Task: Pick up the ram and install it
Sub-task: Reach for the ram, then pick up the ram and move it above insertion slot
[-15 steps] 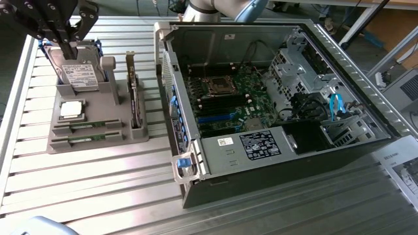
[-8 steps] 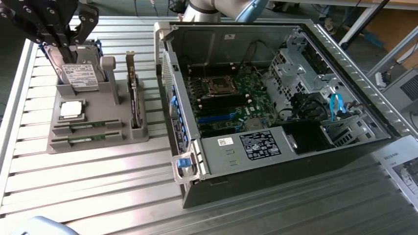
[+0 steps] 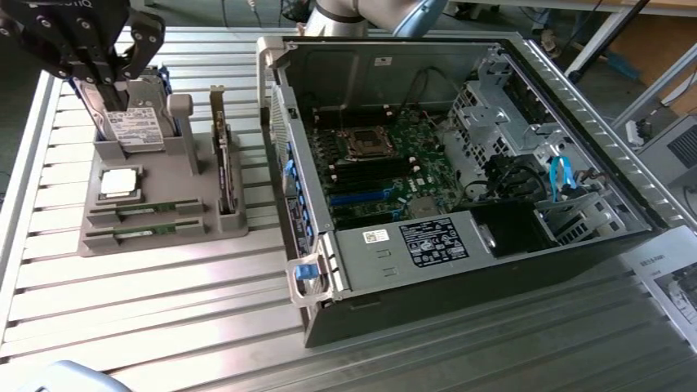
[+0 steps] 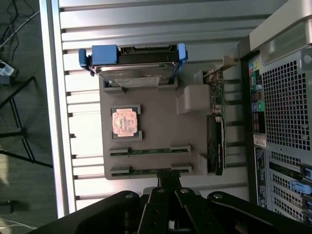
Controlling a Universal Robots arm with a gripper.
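The black metal gripper (image 4: 170, 183), its fingers pressed together, hangs over the grey plastic holder tray (image 4: 161, 126), closest to the two thin green ram sticks (image 4: 146, 150) slotted in that tray.

Gripper (image 3: 96, 77) high at exterior view's left, pointing straight down, fingers (image 4: 171, 180) pinched together. Arm link (image 3: 365, 12) sits at that view's top edge.

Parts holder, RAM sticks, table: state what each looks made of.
Parts holder: probably plastic, perhaps printed; uniform matte grey with moulded slots.
RAM sticks: green circuit board, standing edge-on in their slots, dull finish.
Table: likely aluminium; ribbed silver slats with bright glare.
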